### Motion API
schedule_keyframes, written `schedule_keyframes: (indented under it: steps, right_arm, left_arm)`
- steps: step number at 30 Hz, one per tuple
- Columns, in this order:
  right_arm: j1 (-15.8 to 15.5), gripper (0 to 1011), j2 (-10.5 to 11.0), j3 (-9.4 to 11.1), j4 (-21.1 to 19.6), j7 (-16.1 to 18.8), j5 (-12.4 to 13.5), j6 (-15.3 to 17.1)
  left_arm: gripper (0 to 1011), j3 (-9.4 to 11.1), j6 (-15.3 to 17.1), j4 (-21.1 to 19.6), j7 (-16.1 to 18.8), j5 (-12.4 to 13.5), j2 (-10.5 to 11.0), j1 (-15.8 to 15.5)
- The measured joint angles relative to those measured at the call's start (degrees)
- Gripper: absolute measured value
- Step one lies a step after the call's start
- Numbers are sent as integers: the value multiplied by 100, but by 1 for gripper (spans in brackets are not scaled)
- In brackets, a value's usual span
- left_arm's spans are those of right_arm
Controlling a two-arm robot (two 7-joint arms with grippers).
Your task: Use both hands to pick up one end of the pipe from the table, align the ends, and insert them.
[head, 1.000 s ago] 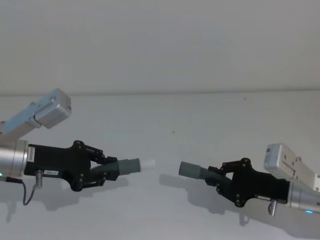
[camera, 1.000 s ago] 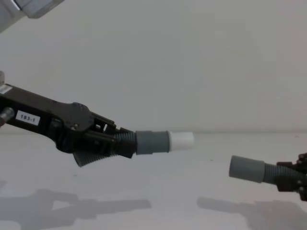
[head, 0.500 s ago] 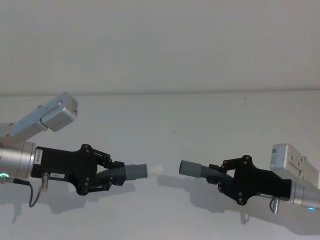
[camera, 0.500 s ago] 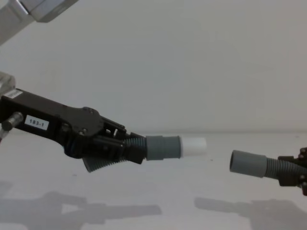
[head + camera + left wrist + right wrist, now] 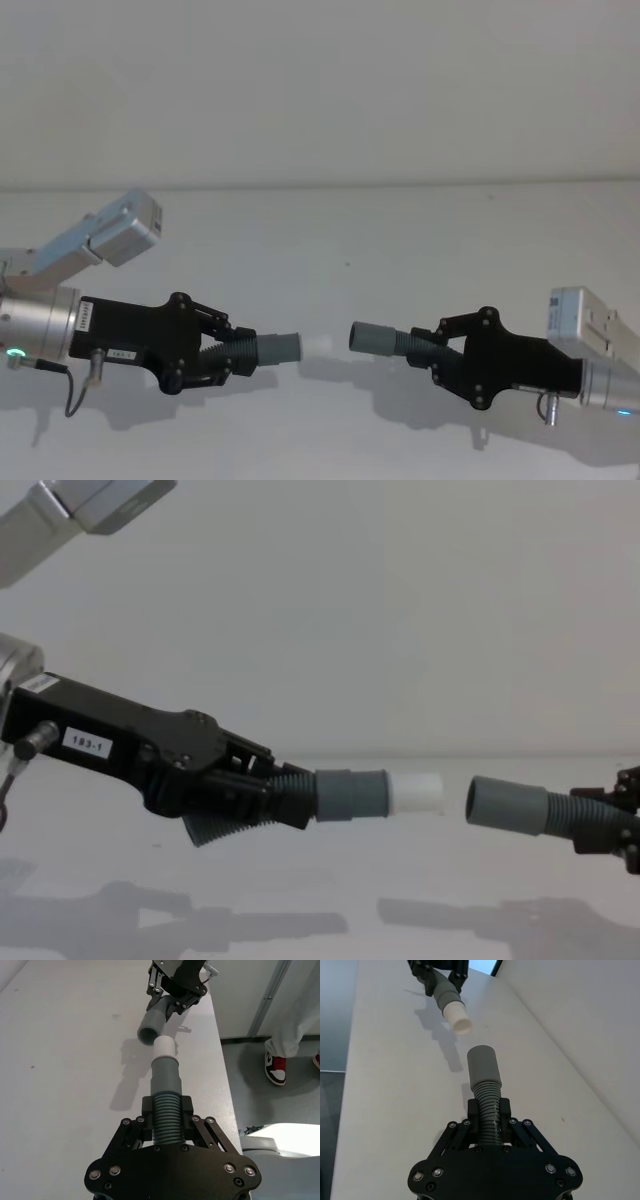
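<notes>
Pipe: the dark grey corrugated pipe (image 5: pixel 225 820) was held off the table (image 5: pixel 340 230) at both ends, a ribbed stretch bending down below the left gripper in the chest view; its middle run could not be traced.
White-tipped end: a smooth grey cuff with a short white tip (image 5: pixel 415 792) stuck out of the left gripper, pointing toward the right gripper, above the near part of the tabletop.
Socket end: the plain hollow grey cuff (image 5: pixel 506 804) stuck out of the right gripper, its mouth facing the white tip.
Relation of the ends: close and facing each other, apart by a narrow gap, the tip not inside the socket; in the chest view the socket sat slightly lower than the tip.
Left gripper: the left gripper (image 5: pixel 212 348) had its jaws pinching the ribbed hose just behind the tipped cuff; a small white number label (image 5: pixel 85 744) showed on its body.
Right gripper: the right gripper (image 5: pixel 443 347) had its jaws pinching the ribbed hose just behind the socket cuff.
Table: plain white, with the shadows of both grippers falling on it beneath them.
</notes>
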Motion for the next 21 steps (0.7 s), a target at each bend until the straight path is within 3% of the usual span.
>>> schedule_keyframes:
  steps: [21]
  right_arm:
    - [99, 214, 198, -125, -60, 326, 145, -180]
  left_arm:
    - [292, 38, -30, 44, -34, -16, -26, -22]
